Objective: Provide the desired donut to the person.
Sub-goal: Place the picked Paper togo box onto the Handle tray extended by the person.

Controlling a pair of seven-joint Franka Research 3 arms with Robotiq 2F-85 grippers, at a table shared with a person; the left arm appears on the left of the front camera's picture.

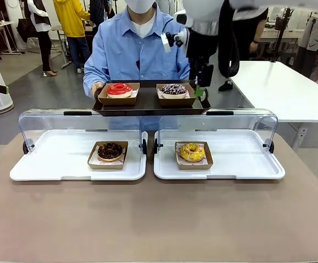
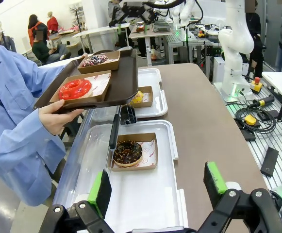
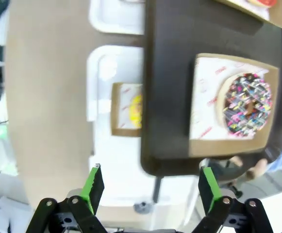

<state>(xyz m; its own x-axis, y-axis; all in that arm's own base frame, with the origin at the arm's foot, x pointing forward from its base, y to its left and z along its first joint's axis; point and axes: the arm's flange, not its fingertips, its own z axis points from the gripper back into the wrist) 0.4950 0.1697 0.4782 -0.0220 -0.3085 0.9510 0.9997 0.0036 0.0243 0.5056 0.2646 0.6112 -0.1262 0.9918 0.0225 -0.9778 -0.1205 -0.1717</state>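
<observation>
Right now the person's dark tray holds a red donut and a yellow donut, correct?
Not quite. The dark tray holds the red donut and a chocolate sprinkled donut, as the front view shows. The yellow donut sits in a white case on the table.

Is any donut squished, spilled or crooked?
Nothing stands out. The red donut and sprinkled donut sit in their boxes on the person's tray; the chocolate donut and yellow donut look whole.

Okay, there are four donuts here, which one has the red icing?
The red donut, sitting in a cardboard tray on the dark tray the person holds, on its left side in the front view. The other three are sprinkled, chocolate and yellow.
</observation>
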